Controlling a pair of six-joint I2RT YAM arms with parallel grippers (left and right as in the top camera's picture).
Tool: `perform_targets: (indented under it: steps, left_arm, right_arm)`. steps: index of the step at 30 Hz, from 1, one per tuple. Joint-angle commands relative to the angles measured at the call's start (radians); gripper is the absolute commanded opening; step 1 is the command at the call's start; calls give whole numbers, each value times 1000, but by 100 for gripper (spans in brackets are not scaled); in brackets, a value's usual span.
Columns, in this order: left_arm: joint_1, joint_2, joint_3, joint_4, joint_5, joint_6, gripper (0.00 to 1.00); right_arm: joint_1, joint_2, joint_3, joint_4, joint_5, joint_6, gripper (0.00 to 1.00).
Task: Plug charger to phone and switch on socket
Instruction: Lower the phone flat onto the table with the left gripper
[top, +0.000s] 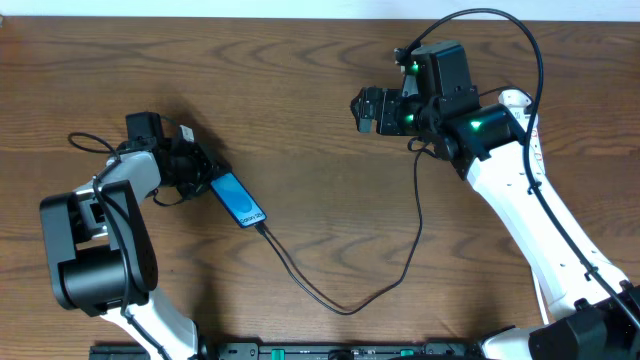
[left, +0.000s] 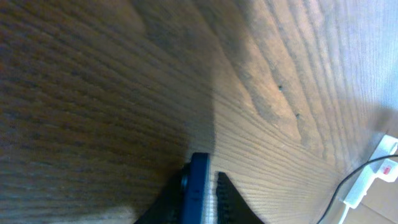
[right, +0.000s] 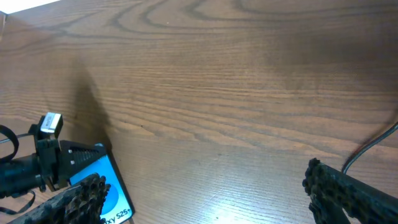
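Here, phone (top: 238, 200) between left jaws — charger (top: 346, 311) touching its end.

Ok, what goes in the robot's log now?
charger: at phone's end | left gripper: around phone, grip unclear | right gripper: open, empty

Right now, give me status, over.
Left end effector straddles phone, grip unclear. Right end effector open, empty. Charger meets phone's end, looks plugged. Socket untouched.
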Motion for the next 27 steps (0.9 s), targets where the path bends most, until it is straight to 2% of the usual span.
perform_targets:
  steps: [1, 6, 13, 18, 25, 27]
  left_arm:
    - [2, -22, 9, -15, -16, 15, 23]
    - [2, -22, 9, -18, -16, 15, 24]
    - [2, -22, 9, -40, -16, 15, 40]
    - [2, -22, 9, -55, -15, 15, 45]
    - [2, -22, 9, -71, -16, 15, 48]
    - [2, -22, 9, -77, -16, 15, 53]
  right_arm:
    - [-2, -15, 11, -3, 11, -11, 99]
    - [-2, -15, 11, -3, 11, -11, 99]
    - [-2, -15, 11, -4, 11, -11, 99]
    - [-2, -15, 11, -4, 11, -11, 99]
    - [-2, -15, 11, -4, 11, -11, 99]
    - [-2, -15, 11, -4, 11, -11, 99]
